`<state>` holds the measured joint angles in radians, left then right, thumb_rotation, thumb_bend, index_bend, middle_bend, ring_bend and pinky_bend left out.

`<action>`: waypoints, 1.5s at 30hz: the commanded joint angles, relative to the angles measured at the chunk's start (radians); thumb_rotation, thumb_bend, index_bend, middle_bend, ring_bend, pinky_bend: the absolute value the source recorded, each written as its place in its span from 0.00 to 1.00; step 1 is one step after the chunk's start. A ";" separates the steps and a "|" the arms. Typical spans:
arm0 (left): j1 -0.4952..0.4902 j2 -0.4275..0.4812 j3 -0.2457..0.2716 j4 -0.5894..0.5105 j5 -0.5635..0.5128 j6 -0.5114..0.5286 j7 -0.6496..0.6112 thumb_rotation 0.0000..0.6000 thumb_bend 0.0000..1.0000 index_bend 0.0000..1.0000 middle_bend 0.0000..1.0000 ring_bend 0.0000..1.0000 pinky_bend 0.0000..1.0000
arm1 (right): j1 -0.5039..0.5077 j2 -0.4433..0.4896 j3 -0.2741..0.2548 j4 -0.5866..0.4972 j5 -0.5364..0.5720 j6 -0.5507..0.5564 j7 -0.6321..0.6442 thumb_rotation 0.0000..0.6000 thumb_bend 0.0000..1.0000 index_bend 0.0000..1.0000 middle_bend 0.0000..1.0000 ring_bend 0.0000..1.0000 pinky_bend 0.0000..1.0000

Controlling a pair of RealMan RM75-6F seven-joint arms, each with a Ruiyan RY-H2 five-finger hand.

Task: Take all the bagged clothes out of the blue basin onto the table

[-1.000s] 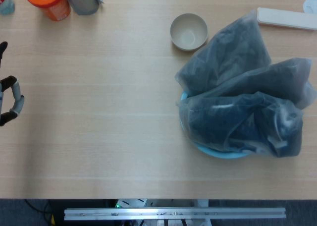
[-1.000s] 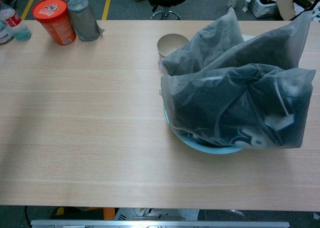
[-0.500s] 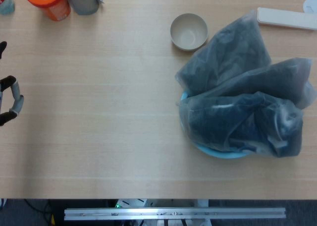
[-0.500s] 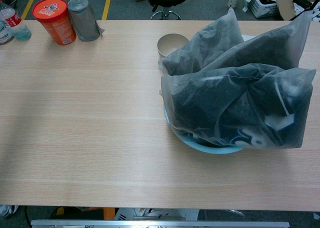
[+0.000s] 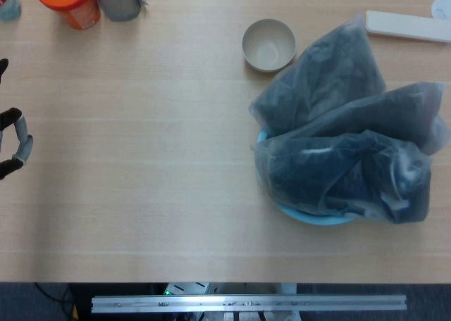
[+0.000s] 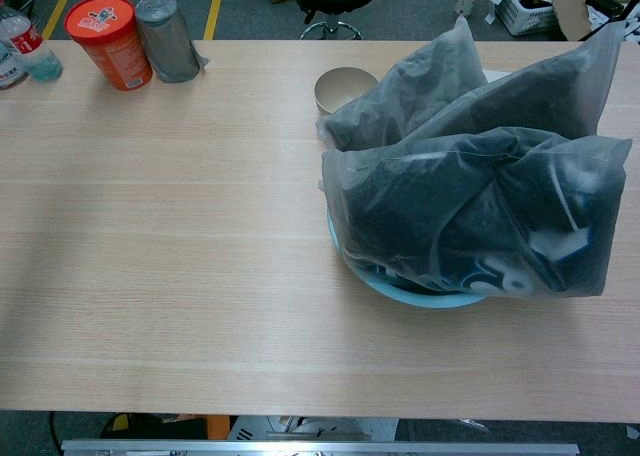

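Three translucent bags of dark clothes are piled in the blue basin (image 5: 310, 216) (image 6: 420, 294) on the right of the table. The front bag (image 5: 345, 177) (image 6: 470, 216) lies across the basin and hides most of it. Behind it, a second bag (image 5: 324, 74) (image 6: 415, 86) leans toward the bowl, and a third bag (image 5: 398, 117) (image 6: 545, 86) stretches out to the right. My left hand (image 5: 12, 141) shows only as a few fingers at the far left edge of the head view, spread apart, holding nothing and far from the basin. The right hand is outside both views.
A beige bowl (image 5: 268, 45) (image 6: 343, 84) stands just behind the bags. An orange canister (image 5: 68, 1) (image 6: 108, 41), a grey can (image 5: 116, 1) (image 6: 167, 38) and a bottle (image 6: 25, 46) stand at the back left. A flat white bar (image 5: 407, 25) lies at the back right.
My left hand has stayed where it was, at the frame edge. The bags and basin have not moved.
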<state>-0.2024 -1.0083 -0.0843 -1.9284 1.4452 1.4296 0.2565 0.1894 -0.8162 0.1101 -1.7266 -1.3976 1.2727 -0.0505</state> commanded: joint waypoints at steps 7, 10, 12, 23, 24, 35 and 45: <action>0.008 0.007 0.003 -0.003 0.000 0.006 -0.003 1.00 0.33 0.02 0.00 0.00 0.05 | 0.047 -0.052 -0.032 0.022 -0.028 -0.083 -0.045 1.00 0.26 0.37 0.51 0.38 0.52; 0.011 0.008 0.004 -0.003 -0.001 0.008 -0.005 1.00 0.33 0.02 0.00 0.00 0.05 | 0.060 -0.071 -0.041 0.032 -0.032 -0.108 -0.058 1.00 0.26 0.37 0.51 0.38 0.52; 0.012 0.009 0.005 -0.003 -0.001 0.009 -0.007 1.00 0.33 0.02 0.00 0.00 0.05 | 0.070 -0.087 -0.050 0.041 -0.037 -0.129 -0.071 1.00 0.26 0.37 0.51 0.38 0.52; 0.019 0.016 0.007 0.002 0.002 0.014 -0.019 1.00 0.33 0.02 0.00 0.00 0.05 | 0.120 -0.177 -0.072 0.067 -0.048 -0.194 -0.150 1.00 0.26 0.37 0.51 0.38 0.52; 0.020 0.016 0.007 0.003 0.002 0.014 -0.021 1.00 0.33 0.02 0.00 0.00 0.05 | 0.124 -0.184 -0.074 0.068 -0.049 -0.199 -0.161 1.00 0.26 0.37 0.51 0.38 0.52; 0.031 0.029 0.009 0.015 0.009 0.025 -0.044 1.00 0.33 0.02 0.00 0.00 0.05 | 0.162 -0.264 -0.078 0.043 -0.036 -0.226 -0.258 1.00 0.25 0.37 0.51 0.38 0.52; 0.024 0.043 0.003 0.024 0.024 0.023 -0.053 1.00 0.33 0.02 0.00 0.00 0.05 | 0.201 -0.343 -0.052 -0.012 0.034 -0.234 -0.378 1.00 0.25 0.37 0.51 0.38 0.52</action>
<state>-0.1780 -0.9652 -0.0817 -1.9040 1.4688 1.4526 0.2033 0.3812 -1.1454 0.0511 -1.7287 -1.3774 1.0412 -0.4120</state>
